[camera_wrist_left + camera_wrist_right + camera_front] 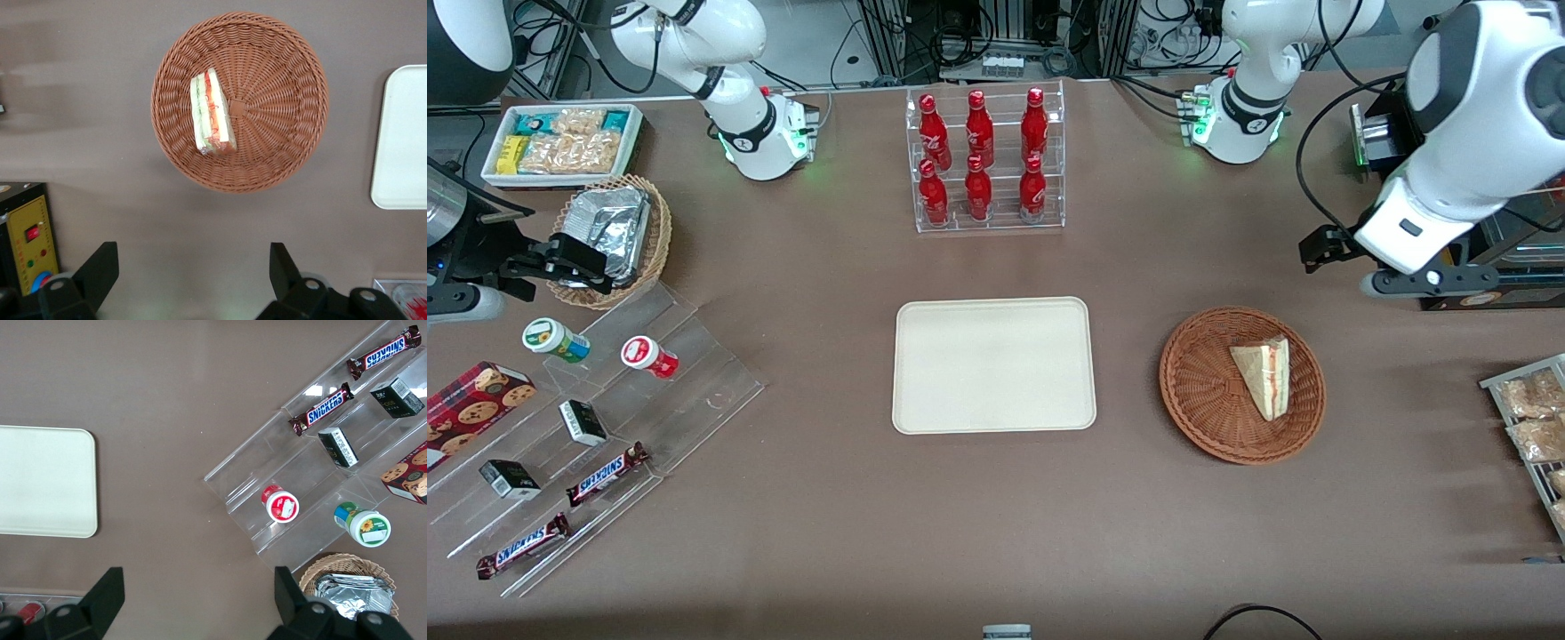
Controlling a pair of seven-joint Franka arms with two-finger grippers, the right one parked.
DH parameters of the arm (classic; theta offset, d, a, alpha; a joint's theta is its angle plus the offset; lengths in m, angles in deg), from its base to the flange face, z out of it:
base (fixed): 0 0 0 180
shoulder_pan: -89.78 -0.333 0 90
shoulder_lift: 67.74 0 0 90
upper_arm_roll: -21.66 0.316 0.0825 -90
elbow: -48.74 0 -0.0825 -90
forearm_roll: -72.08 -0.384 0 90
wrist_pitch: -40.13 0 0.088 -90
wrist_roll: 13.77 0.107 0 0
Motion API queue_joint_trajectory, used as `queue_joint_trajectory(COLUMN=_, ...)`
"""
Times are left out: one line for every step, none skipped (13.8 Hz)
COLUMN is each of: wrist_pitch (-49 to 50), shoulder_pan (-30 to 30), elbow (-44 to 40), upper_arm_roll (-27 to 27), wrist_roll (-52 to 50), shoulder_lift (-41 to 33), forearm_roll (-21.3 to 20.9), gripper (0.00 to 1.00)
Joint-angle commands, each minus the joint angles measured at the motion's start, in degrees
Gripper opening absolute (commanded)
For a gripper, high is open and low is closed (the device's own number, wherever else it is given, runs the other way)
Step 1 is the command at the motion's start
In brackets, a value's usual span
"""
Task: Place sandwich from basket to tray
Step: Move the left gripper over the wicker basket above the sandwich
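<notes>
The sandwich (pixel 1265 376) lies in the basket (pixel 1209 418), off the basket's centre, its striped filling edge showing in the left wrist view (pixel 212 113). The basket (pixel 280 87) sits on the brown table (pixel 978 516) beside the tray (pixel 993 364), toward the working arm's end, with bare table between the two. The tray (pixel 400 140) holds nothing. Farther from the front camera and above the table, the gripper (pixel 192 267) hangs wide open with nothing between its fingers (pixel 100 267), clear of the basket. Farther still, a clear rack of red bottles (pixel 983 160) stands upright.
</notes>
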Motion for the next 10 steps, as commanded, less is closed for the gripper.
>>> queue_joint_trajectory(wrist_pitch=-5.42, shoulder_pan=-0.84, elbow=7.59, upper_arm_roll=-0.33, wrist_roll=-2.32, shoulder_lift=-3.98, forearm_roll=0.22, gripper=1.0)
queue_joint_trajectory(wrist_pitch=-7.26, shoulder_pan=-0.84, elbow=8.64, upper_arm_roll=-0.24, wrist_roll=-4.33, shoulder_lift=-3.89, forearm_roll=0.22, gripper=1.0)
queue_joint_trajectory(wrist_pitch=-9.8, shoulder_pan=-0.84, elbow=10.39, upper_arm_roll=-0.15, wrist_roll=-7.14, shoulder_lift=-3.81, forearm_roll=0.22, gripper=1.0)
queue_joint_trajectory(wrist_pitch=-12.17, shoulder_pan=-0.84, elbow=11.89, upper_arm_roll=0.11, wrist_roll=-9.25, shoulder_lift=-3.72, forearm_roll=0.22, gripper=1.0)
queue_joint_trajectory(wrist_pitch=-14.02, shoulder_pan=-0.84, elbow=13.04, upper_arm_roll=0.11, wrist_roll=-12.15, shoulder_lift=-3.54, forearm_roll=0.22, gripper=1.0)
queue_joint_trajectory(wrist_pitch=-16.13, shoulder_pan=-0.84, elbow=14.01, upper_arm_roll=0.11, wrist_roll=-14.35, shoulder_lift=-2.93, forearm_roll=0.22, gripper=1.0)
queue_joint_trajectory(wrist_pitch=-17.63, shoulder_pan=-0.84, elbow=14.89, upper_arm_roll=0.11, wrist_roll=-15.24, shoulder_lift=-2.06, forearm_roll=0.31, gripper=1.0)
queue_joint_trajectory(wrist_pitch=-19.3, shoulder_pan=-0.84, elbow=15.42, upper_arm_roll=0.11, wrist_roll=-16.47, shoulder_lift=-0.92, forearm_roll=0.31, gripper=1.0)
queue_joint_trajectory(wrist_pitch=-20.36, shoulder_pan=-0.84, elbow=15.86, upper_arm_roll=0.11, wrist_roll=-16.92, shoulder_lift=0.23, forearm_roll=0.31, gripper=1.0)
queue_joint_trajectory(wrist_pitch=-22.37, shoulder_pan=-0.75, elbow=17.17, upper_arm_roll=0.03, wrist_roll=-17.01, shoulder_lift=1.37, forearm_roll=0.31, gripper=1.0)
